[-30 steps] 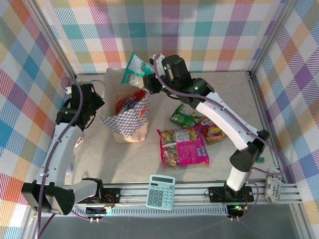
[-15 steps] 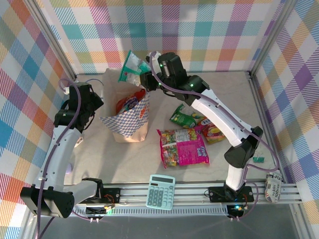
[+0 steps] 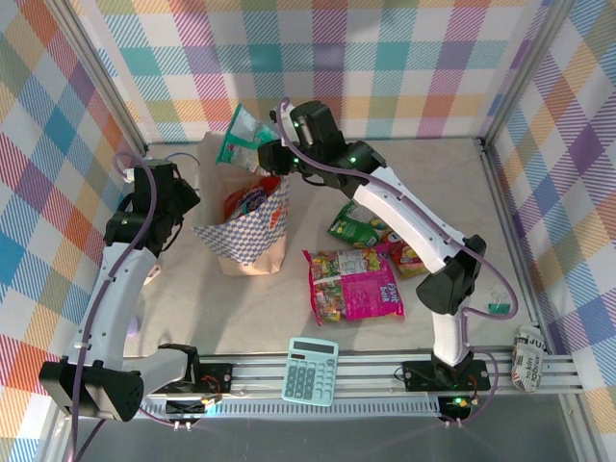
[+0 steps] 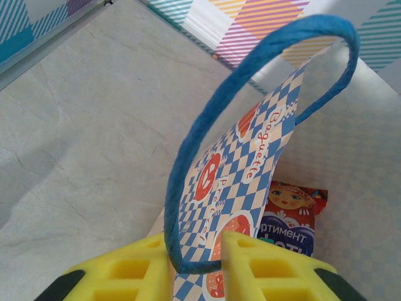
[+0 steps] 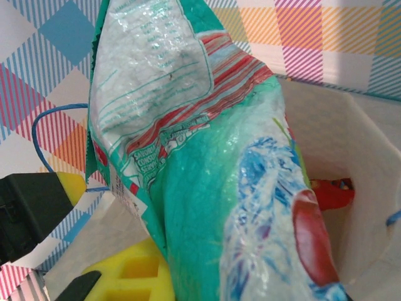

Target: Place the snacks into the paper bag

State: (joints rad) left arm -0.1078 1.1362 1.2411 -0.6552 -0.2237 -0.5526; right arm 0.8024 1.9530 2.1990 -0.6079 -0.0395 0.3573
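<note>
Teal glossy plastic snack packet pinched at lower end in right claw, jaws nearly closed on it. Packet raised, tilted, above far rim of beige paper bag. Left claw clamped narrow on blue cord handle. Big magenta packet and green packet flat on worktop, right of bag.
</note>
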